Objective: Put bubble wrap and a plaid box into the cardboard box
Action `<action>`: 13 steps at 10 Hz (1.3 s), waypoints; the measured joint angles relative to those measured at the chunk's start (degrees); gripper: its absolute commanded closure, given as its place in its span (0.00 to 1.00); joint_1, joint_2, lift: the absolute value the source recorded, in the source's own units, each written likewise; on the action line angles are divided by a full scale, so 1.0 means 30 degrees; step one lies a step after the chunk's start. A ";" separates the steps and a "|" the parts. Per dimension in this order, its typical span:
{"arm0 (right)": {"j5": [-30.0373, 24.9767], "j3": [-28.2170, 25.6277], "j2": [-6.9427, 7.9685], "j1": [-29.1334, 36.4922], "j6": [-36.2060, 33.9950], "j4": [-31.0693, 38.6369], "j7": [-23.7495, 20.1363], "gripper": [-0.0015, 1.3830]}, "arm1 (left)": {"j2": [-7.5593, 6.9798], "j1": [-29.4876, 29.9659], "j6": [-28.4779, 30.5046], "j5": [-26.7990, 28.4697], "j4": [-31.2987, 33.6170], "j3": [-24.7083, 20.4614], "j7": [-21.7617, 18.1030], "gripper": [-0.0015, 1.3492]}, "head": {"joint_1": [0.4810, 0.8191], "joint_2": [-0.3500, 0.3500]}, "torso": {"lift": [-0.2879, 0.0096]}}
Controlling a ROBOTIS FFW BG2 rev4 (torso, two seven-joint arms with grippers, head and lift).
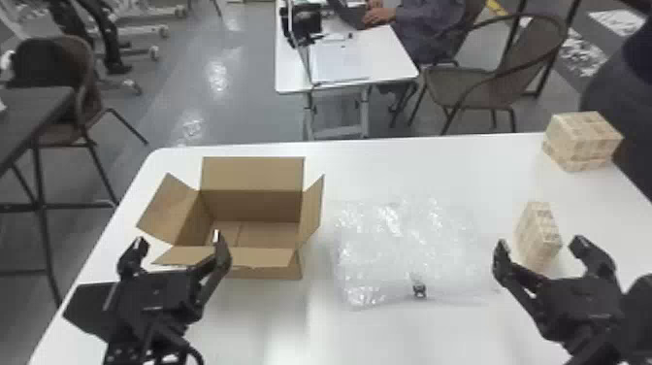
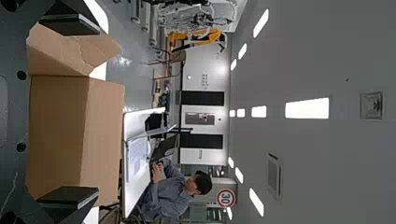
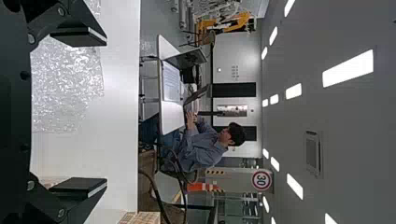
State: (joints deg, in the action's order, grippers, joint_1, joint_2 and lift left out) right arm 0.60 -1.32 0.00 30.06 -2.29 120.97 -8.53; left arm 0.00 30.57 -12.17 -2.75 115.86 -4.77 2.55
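Note:
An open cardboard box (image 1: 257, 204) stands at the table's left with its flaps spread and bare cardboard inside. My left gripper (image 1: 177, 240) is open at the box's near left side; in the left wrist view the left gripper (image 2: 70, 114) has the cardboard box (image 2: 58, 135) beyond its parted fingers. Clear bubble wrap (image 1: 407, 252) lies flat right of the box. My right gripper (image 1: 541, 242) is open near a small plaid box (image 1: 538, 235) standing on the table. In the right wrist view the right gripper (image 3: 79, 114) is apart from the bubble wrap (image 3: 65, 84).
Two stacked plaid boxes (image 1: 582, 141) sit at the back right corner of the white table (image 1: 436, 160). A small dark object (image 1: 418, 291) is at the bubble wrap's near edge. Beyond the table are another desk (image 1: 388, 58) and chairs.

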 measured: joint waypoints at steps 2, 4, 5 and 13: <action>-0.0019 0.0000 0.0000 0.0000 -0.0039 0.0016 0.0000 0.16 | 0.0000 0.0005 -0.0104 -0.0011 -0.0005 -0.0003 0.0000 0.07 | 0.63 0.64 | 0.60; -0.0021 0.0017 0.0000 0.0000 -0.0049 0.0018 0.0000 0.16 | 0.0000 -0.0038 -0.0127 -0.0176 -0.0053 0.0152 0.0001 0.07 | 0.63 0.64 | 0.60; -0.0009 0.0027 0.0000 0.0011 -0.0058 0.0018 0.0000 0.16 | 0.0000 -0.0051 -0.0054 -0.0191 -0.0058 0.0142 0.0001 0.07 | 0.63 0.63 | 0.60; -0.0008 0.0117 0.0000 -0.0039 0.0026 -0.0063 0.0148 0.16 | 0.0000 -0.0138 -0.0115 -0.0163 -0.0059 0.0073 0.0000 0.08 | 0.63 0.64 | 0.60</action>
State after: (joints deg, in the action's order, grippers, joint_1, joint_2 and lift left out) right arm 0.57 -0.97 0.00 29.94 -2.21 120.78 -8.08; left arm 0.00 30.16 -12.52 -3.24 115.68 -4.55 2.55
